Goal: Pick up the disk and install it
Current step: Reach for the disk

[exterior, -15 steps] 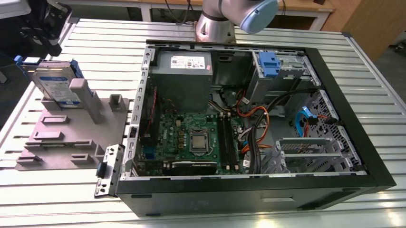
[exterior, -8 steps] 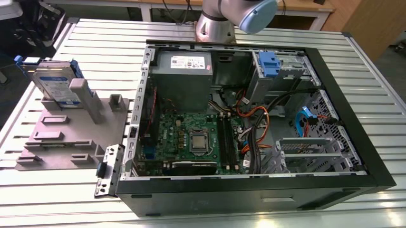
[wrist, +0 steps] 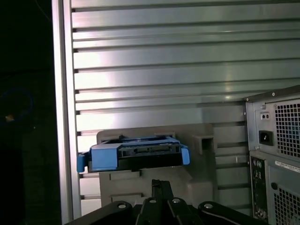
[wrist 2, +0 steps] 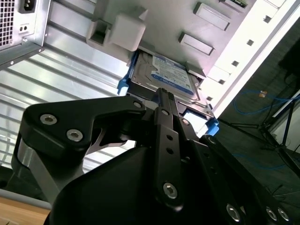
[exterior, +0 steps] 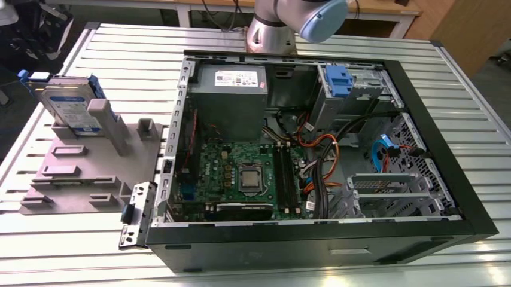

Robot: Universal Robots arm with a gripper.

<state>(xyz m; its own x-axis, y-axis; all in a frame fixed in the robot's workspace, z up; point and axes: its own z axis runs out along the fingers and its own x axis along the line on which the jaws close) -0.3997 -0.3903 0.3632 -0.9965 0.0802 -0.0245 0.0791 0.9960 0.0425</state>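
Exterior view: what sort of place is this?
Likely a robotics lab bench: an opened computer case lies on a slatted metal table, a grey fixture holds the disk upright, with the arm's base behind.

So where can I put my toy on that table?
In the exterior view, bare table slats lie in front of the grey holder and behind it, beside the computer case. Crowded: inside the case, and on the holder where the disk stands.

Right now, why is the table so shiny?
In the first wrist view, light glares off the table slats, past its edge all is dark, and the disk is shadowed; in the second wrist view the slats glare white; the exterior view is unevenly lit.
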